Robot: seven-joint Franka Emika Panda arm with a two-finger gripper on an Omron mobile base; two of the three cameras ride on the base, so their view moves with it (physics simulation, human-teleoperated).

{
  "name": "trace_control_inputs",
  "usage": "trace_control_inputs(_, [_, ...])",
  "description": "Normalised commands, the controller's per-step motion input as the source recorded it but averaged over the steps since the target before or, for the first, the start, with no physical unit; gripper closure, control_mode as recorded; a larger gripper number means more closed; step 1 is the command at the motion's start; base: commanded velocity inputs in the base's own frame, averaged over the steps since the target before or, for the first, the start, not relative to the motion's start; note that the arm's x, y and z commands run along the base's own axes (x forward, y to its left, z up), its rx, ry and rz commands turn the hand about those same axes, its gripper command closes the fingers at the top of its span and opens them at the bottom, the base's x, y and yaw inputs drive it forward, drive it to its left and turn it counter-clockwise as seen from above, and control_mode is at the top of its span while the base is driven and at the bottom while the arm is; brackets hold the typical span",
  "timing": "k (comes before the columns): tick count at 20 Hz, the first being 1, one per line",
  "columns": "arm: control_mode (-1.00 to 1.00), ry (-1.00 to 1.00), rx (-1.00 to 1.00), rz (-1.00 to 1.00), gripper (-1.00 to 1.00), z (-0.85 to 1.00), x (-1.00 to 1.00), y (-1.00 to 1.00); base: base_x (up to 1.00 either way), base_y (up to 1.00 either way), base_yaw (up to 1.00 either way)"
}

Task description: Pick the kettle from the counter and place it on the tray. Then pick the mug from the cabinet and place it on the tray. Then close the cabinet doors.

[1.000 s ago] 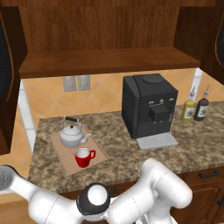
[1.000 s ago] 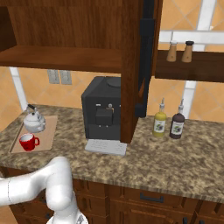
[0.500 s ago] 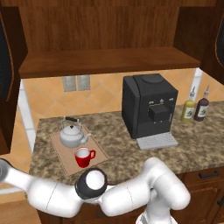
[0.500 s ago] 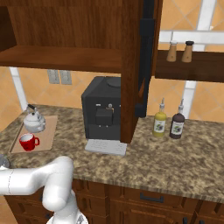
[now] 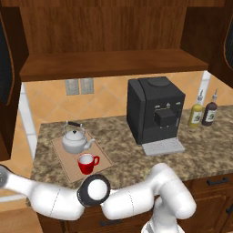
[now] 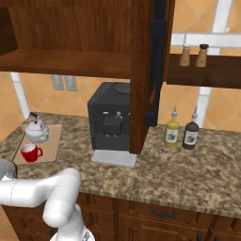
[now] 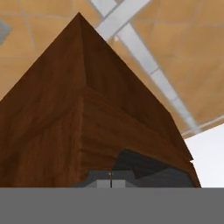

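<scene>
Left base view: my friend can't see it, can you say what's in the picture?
A silver kettle and a red mug sit on a wooden tray on a granite counter, left of a black coffee machine.

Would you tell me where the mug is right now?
The mug stands on the tray at the counter's left end, just in front of the kettle, left of the coffee machine.

Two base cameras look forward and down at the coffee machine (image 5: 155,109) (image 6: 113,116), from its left and right, sharing the counter (image 5: 123,159) (image 6: 188,169); the hand camera sits close against dark wood.
</scene>
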Motion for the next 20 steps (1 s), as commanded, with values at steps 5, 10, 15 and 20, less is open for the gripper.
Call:
trace_control_inputs(5, [-1.0,0.0,-0.06,-0.29,1.0,0.21,0.09,-0.29,0.0,0.0,0.0])
trace_control_inputs(10, [-1.0,0.0,-0.1,-0.26,1.0,0.29,0.04,-0.35,0.0,0.0,0.0])
trace_control_inputs(15, [-1.0,0.0,-0.1,-0.23,1.0,0.26,-0.05,-0.53,0.0,0.0,0.0])
trace_control_inputs(20, [-1.0,0.0,-0.02,-0.14,1.0,0.5,-0.19,-0.64,0.0,0.0,0.0])
